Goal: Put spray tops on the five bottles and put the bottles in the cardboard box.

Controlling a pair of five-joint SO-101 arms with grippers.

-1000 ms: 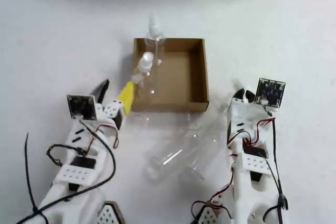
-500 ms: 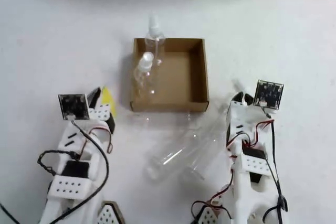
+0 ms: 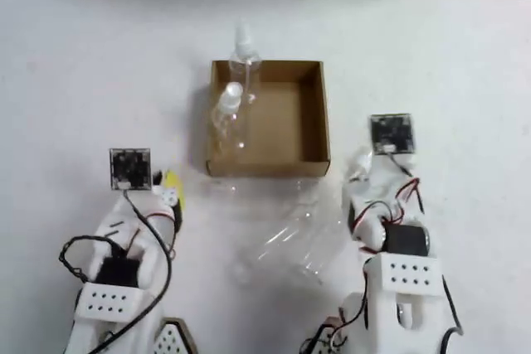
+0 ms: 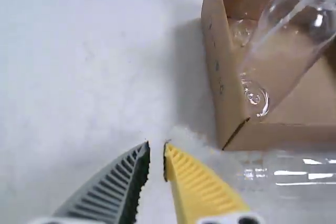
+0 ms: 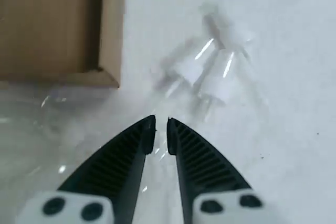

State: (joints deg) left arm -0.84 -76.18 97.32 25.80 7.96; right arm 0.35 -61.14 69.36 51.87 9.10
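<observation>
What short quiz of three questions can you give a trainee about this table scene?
1. True or false: the cardboard box holds no bottle.
2. Where do the loose spray tops lie? A: inside the box. B: on the table, by the right gripper. C: on a chair.
3. What does the left gripper hold?
Key: 1 false; 2 B; 3 nothing.

high: overhead, looking down, far; wrists: low, close, facing forward; shared: cardboard box (image 3: 267, 168)
</observation>
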